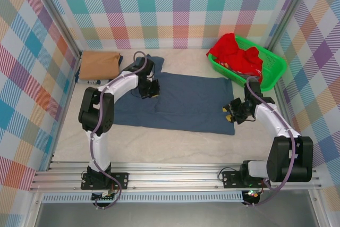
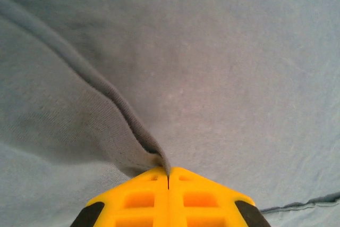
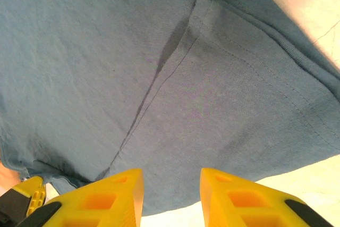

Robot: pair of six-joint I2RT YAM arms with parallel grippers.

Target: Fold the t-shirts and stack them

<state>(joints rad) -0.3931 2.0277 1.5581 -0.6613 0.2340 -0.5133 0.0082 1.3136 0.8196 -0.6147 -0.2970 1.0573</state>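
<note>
A slate-blue t-shirt lies spread across the middle of the table. My left gripper is shut on a fold of its cloth near the shirt's upper left part; in the left wrist view the yellow fingertips pinch a raised ridge of the blue t-shirt. At the shirt's right edge my right gripper stands open, its yellow fingers just above the hem of the blue t-shirt, with nothing between them. A folded tan t-shirt lies at the back left. A red t-shirt is heaped in the basket.
The green mesh basket stands at the back right, close behind my right arm. Checked walls close the table on three sides. Bare table shows in front of the blue shirt, toward the arm bases.
</note>
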